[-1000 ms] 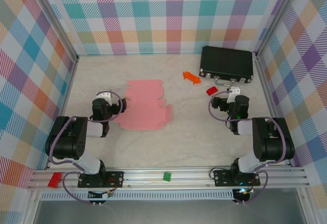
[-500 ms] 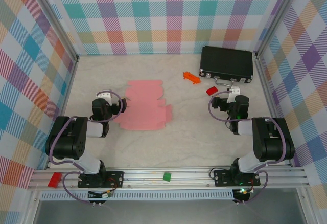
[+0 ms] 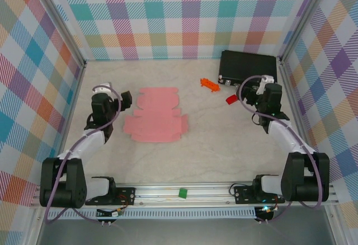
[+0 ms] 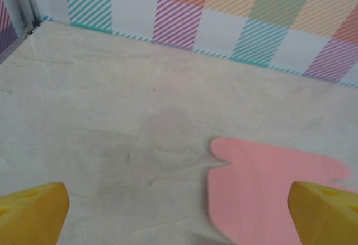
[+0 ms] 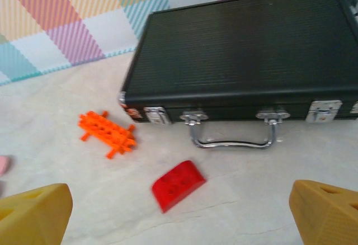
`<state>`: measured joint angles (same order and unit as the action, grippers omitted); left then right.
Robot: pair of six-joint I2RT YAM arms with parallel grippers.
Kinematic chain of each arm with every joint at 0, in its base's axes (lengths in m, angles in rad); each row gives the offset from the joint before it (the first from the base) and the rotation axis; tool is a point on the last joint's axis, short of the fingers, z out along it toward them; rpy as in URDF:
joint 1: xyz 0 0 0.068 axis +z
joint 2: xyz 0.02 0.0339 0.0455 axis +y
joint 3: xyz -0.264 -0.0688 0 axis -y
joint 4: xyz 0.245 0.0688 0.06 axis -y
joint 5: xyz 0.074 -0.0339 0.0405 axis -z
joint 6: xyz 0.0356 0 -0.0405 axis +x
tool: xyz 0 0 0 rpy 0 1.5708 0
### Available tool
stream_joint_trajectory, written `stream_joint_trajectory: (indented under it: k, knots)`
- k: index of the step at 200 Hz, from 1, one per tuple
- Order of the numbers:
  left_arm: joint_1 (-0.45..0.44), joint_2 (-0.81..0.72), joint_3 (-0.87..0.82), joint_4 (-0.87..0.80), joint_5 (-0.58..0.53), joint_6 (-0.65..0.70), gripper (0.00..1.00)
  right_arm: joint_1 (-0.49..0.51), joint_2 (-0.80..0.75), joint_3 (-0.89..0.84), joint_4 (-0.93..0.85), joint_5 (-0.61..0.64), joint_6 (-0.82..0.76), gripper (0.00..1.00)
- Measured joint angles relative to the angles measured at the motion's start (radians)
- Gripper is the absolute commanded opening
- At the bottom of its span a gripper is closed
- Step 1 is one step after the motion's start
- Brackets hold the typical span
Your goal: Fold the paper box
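Paper box: lying flat as an unfolded pink die-cut sheet, tabs showing along its edges, left of the bench's middle and nearer the left arm than the right.
Box from the left wrist: one rounded corner is showing ahead and to the right; the rest is running off the bottom edge and behind the right-hand yellow tip.
Left fingers: standing wide apart, released, grasping nothing, pointing over bare bench just left of the sheet.
Right fingers: spreading wide, released, holding nothing, facing the case and sitting well apart from the sheet.
Black case: lying flat in the far right corner, chrome handle and latches facing the arms; its right end is being cut off in the right wrist view, and the right arm is covering part of its front edge from above.
Orange piece: lying between sheet and case.
Red piece: lying near the case handle.
Hard to make out: the fingers from above, looking small and dark.
Bench: showing a pale, marbled, faintly stained top.
Room: plaid walls are enclosing three sides; an aluminium rail is running along the near edge, carrying a green piece.
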<state>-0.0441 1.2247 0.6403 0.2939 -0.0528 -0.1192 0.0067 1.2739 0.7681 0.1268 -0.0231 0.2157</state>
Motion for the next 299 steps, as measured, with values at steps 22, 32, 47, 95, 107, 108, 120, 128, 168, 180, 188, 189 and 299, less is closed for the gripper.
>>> stream_joint_trajectory:
  k: [22, 32, 47, 95, 107, 108, 120, 128, 168, 180, 188, 189, 299]
  knots:
    - [-0.038, -0.014, 0.077, -0.180, 0.026, -0.048, 0.70, 0.094, 0.001, 0.058, -0.137, -0.041, 0.049, 0.99]
    - [-0.061, -0.013, 0.099, -0.268, 0.043, -0.053, 0.62, 0.161, 0.007, 0.073, -0.187, -0.055, 0.062, 0.99]
    - [-0.094, -0.011, 0.117, -0.377, 0.063, -0.072, 0.49, 0.263, 0.031, 0.096, -0.236, -0.087, 0.078, 1.00]
    - [-0.151, 0.000, 0.109, -0.555, 0.120, -0.138, 0.05, 0.521, 0.220, 0.220, -0.309, -0.174, 0.120, 0.65]
    - [-0.152, 0.010, 0.094, -0.559, 0.124, -0.153, 0.00, 0.563, 0.286, 0.263, -0.315, -0.200, 0.134, 0.53]
    - [-0.152, 0.011, 0.093, -0.559, 0.123, -0.157, 0.00, 0.568, 0.296, 0.269, -0.315, -0.204, 0.128, 0.52]
    - [-0.152, 0.025, 0.076, -0.558, 0.126, -0.170, 0.00, 0.602, 0.359, 0.308, -0.317, -0.229, 0.144, 0.38]
    - [-0.152, 0.036, 0.066, -0.554, 0.129, -0.177, 0.00, 0.626, 0.404, 0.335, -0.317, -0.247, 0.145, 0.30]
    - [-0.158, 0.108, 0.030, -0.523, 0.133, -0.219, 0.00, 0.704, 0.582, 0.444, -0.323, -0.299, 0.167, 0.11]
    - [-0.159, 0.134, 0.029, -0.517, 0.127, -0.234, 0.00, 0.716, 0.624, 0.471, -0.329, -0.304, 0.172, 0.09]
    - [-0.159, 0.153, 0.029, -0.507, 0.121, -0.243, 0.00, 0.721, 0.651, 0.486, -0.333, -0.303, 0.175, 0.08]
    - [-0.159, 0.155, 0.029, -0.506, 0.121, -0.244, 0.00, 0.721, 0.653, 0.488, -0.333, -0.303, 0.175, 0.08]
    - [-0.212, 0.227, 0.010, -0.508, 0.089, -0.337, 0.00, 0.719, 0.811, 0.663, -0.509, -0.086, 0.187, 0.06]
